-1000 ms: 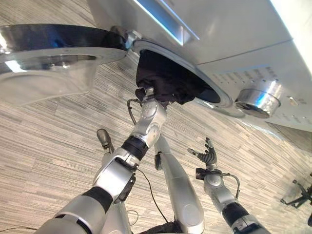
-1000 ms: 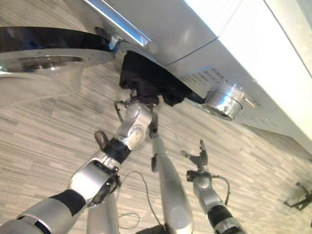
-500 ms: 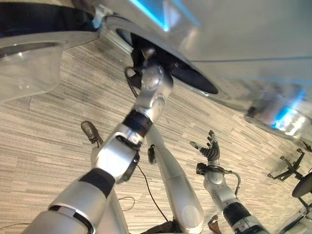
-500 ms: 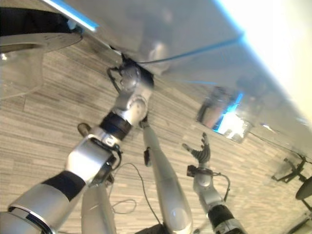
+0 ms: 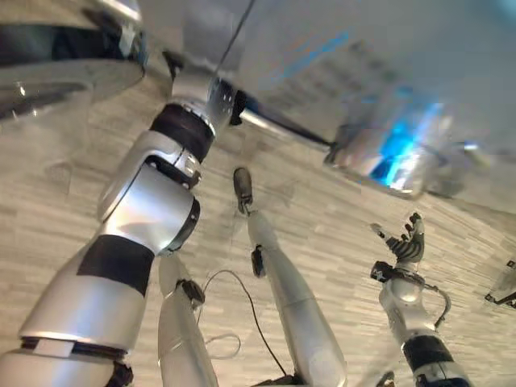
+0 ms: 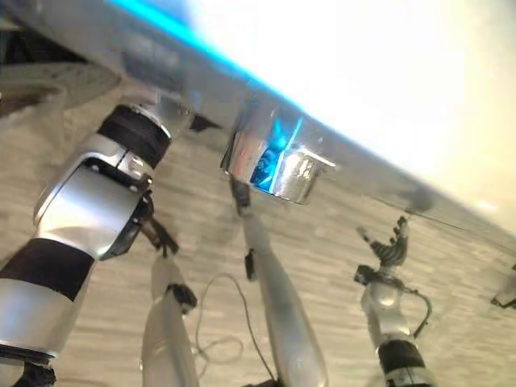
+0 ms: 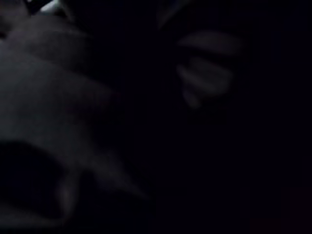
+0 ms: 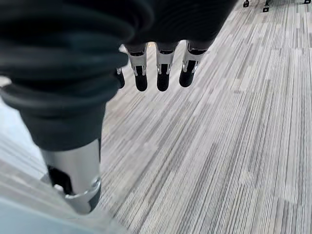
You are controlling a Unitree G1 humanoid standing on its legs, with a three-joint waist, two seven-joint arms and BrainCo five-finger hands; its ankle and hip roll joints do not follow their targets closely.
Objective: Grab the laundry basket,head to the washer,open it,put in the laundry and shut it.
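Note:
The white washer point(image 5: 379, 48) looms close above, its round glass door point(image 5: 56, 72) swung open to the left. My left forearm point(image 5: 181, 129) reaches up into the drum opening, and the hand is hidden inside. In the left wrist view, dim folds of dark laundry point(image 7: 58, 107) lie in the dark drum. My right hand point(image 5: 403, 242) hangs in the air at the lower right, apart from the washer. It is open, with straight fingers point(image 8: 163, 73) over the floor and nothing in it.
A shiny silver dial point(image 5: 387, 157) sticks out of the washer's front, right of the opening. Grey striped carpet point(image 8: 219, 146) covers the floor. A chair base point(image 5: 504, 286) stands at the far right.
The camera has swung closer to the washer. My left arm has pushed deeper into the drum, taking in the dark laundry that hung at the opening. The right hand stays open.

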